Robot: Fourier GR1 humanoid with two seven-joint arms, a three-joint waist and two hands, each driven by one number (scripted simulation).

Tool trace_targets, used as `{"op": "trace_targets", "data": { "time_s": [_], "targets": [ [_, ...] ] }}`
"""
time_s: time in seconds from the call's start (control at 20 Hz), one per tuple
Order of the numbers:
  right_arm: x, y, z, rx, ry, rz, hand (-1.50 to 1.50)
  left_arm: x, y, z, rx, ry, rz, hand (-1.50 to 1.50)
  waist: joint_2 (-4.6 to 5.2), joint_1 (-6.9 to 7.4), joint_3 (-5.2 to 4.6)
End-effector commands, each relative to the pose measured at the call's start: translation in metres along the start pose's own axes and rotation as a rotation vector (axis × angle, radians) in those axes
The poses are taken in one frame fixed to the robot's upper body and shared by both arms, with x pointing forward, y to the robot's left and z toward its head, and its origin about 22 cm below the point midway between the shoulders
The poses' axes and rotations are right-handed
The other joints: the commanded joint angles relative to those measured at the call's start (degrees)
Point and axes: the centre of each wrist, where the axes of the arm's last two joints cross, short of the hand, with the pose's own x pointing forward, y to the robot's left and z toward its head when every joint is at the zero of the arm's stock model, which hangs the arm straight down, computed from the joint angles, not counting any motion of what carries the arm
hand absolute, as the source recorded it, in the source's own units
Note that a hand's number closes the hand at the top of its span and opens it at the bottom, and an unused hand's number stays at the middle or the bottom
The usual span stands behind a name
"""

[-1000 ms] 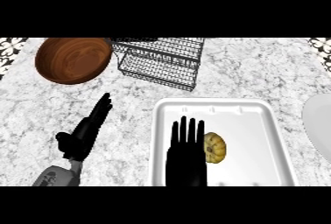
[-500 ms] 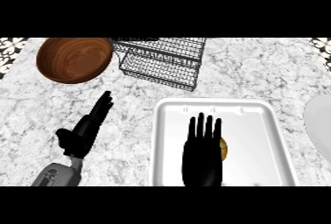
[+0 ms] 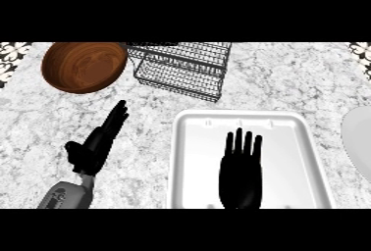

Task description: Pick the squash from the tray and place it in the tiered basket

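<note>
My right hand [image 3: 240, 174] lies flat over the middle of the white tray [image 3: 196, 137], fingers straight and pointing away from me. It covers the squash completely; none of the squash shows now. The black wire tiered basket [image 3: 181, 68] stands at the back of the counter, up and to the left of the tray. My left hand [image 3: 94, 144] rests open on the marble left of the tray, fingers straight and angled toward the basket.
A brown wooden bowl [image 3: 83, 66] sits at the back left beside the basket. A white plate's edge [image 3: 358, 142] shows at the right border. Patterned tiles mark the counter's far corners.
My right hand has slid rightward across the tray, from beside the squash to directly over it, hiding it. The left hand has stayed put.
</note>
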Motion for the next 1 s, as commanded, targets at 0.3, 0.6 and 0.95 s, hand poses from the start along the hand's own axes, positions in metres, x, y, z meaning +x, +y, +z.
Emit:
{"op": "trace_targets", "data": {
  "time_s": [0.3, 0.6, 0.95],
  "targets": [
    [-0.004, 0.012, -0.027, -0.018, -0.059, -0.127, 1.5, -0.01, -0.001, 0.009, -0.001, 0.01, 0.0, 0.0, 0.08, 0.32, 0.02],
    [-0.007, 0.013, -0.017, -0.129, -0.146, -0.109, 1.5, -0.006, 0.025, -0.003, 0.02, -0.01, -0.015, 0.0, 0.03, -0.02, 0.0],
    [0.012, 0.036, -0.03, -0.163, -0.153, -0.098, 1.5, -0.004, 0.003, -0.006, 0.015, 0.007, -0.005, 0.0, 0.05, 0.1, 0.01]
  ]
}}
